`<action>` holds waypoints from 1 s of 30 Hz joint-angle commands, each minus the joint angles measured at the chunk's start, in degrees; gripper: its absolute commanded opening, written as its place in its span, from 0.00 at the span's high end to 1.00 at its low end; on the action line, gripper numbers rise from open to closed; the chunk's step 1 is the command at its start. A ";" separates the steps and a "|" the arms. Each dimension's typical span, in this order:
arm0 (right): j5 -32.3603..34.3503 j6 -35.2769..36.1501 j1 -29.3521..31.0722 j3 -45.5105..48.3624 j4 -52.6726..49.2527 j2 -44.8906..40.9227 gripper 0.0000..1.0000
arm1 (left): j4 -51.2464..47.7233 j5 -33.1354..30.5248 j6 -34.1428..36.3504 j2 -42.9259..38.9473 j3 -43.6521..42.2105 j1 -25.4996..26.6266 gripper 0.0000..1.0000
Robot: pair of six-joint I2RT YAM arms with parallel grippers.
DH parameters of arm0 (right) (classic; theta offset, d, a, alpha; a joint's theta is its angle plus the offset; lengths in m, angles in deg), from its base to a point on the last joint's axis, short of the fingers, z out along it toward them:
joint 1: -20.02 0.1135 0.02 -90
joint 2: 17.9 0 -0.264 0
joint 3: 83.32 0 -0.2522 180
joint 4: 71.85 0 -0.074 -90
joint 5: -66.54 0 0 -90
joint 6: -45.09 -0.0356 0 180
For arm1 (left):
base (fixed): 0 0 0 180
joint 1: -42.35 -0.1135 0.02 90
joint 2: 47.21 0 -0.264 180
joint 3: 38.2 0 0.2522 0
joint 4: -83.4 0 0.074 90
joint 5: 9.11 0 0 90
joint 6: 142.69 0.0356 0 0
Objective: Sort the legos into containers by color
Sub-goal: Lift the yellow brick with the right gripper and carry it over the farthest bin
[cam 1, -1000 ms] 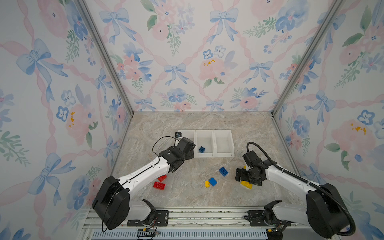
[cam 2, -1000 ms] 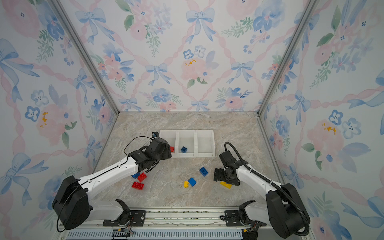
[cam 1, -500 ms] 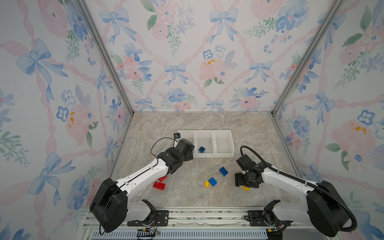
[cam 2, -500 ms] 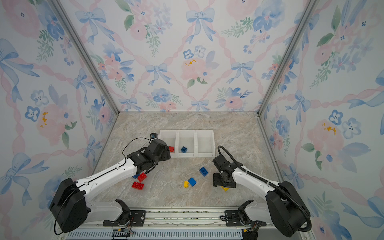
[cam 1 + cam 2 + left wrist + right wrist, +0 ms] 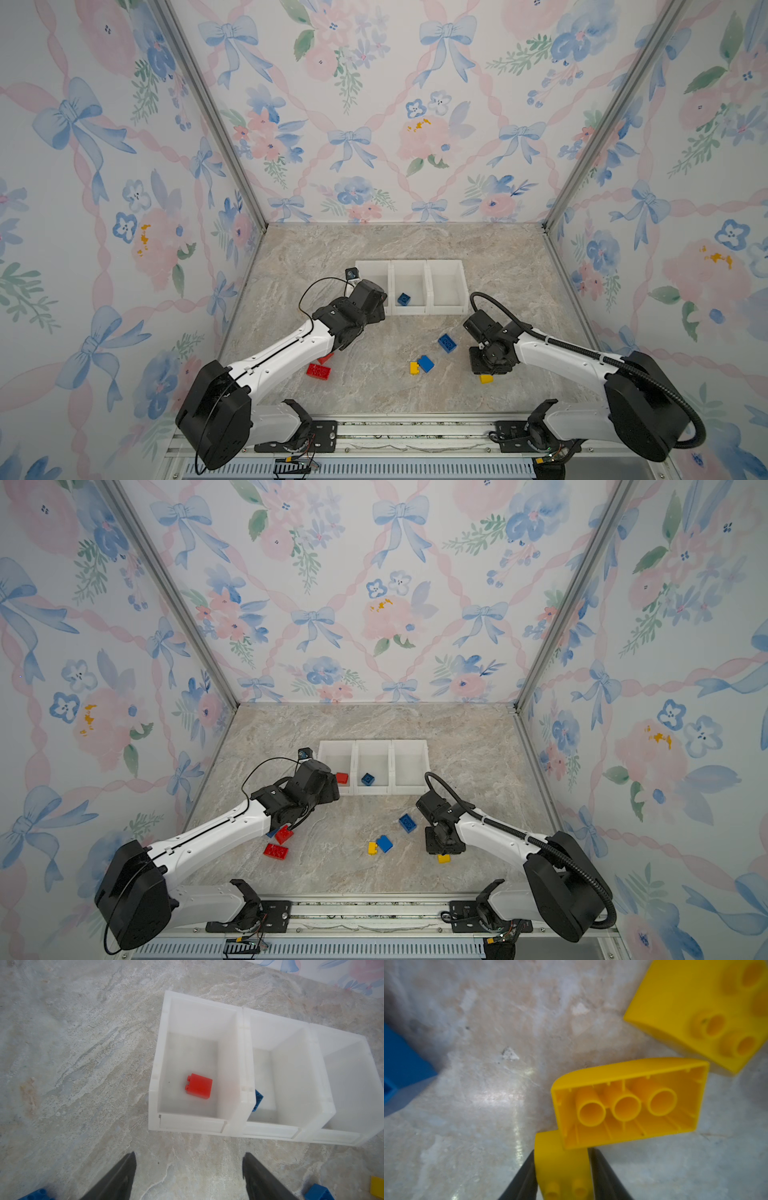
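Right end effector [image 5: 561, 1150] is clenched on a small yellow lego brick [image 5: 562, 1169], on the worktop [image 5: 374, 399] near the white containers [image 5: 429, 286]. The left end effector [image 5: 189, 1155] hangs released just before them.

no text, label, brand, number or sign is legible on anything.

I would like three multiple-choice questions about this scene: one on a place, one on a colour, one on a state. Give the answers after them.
1. Where is the red brick ahead of the left gripper?
A) loose, outside any container
B) in the gripper
C) in the left-end bin

2. Which colour is the brick in the middle bin?
A) red
B) blue
C) yellow

3. The left gripper's jaws are:
A) apart, empty
B) shut on a red brick
C) shut on a yellow brick

Answers: C, white walls surround it. B, a blue brick lies there in both top views. A, nothing lies between them.
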 commanded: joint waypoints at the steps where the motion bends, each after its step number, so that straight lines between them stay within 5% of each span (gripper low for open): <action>1: 1.61 -0.22 0.78 -0.29 -2.59 0.61 0.61 | -0.64 -1.17 -0.94 -1.27 -1.11 0.37 0.18; 14: 1.10 -2.32 2.14 -2.69 -5.52 -2.11 0.74 | -0.50 -1.34 -1.73 -2.10 -2.35 0.34 0.17; 30: 1.01 -1.17 2.53 -15.74 -11.91 -5.06 0.76 | -0.52 -2.14 -2.49 -3.42 -3.99 0.24 0.15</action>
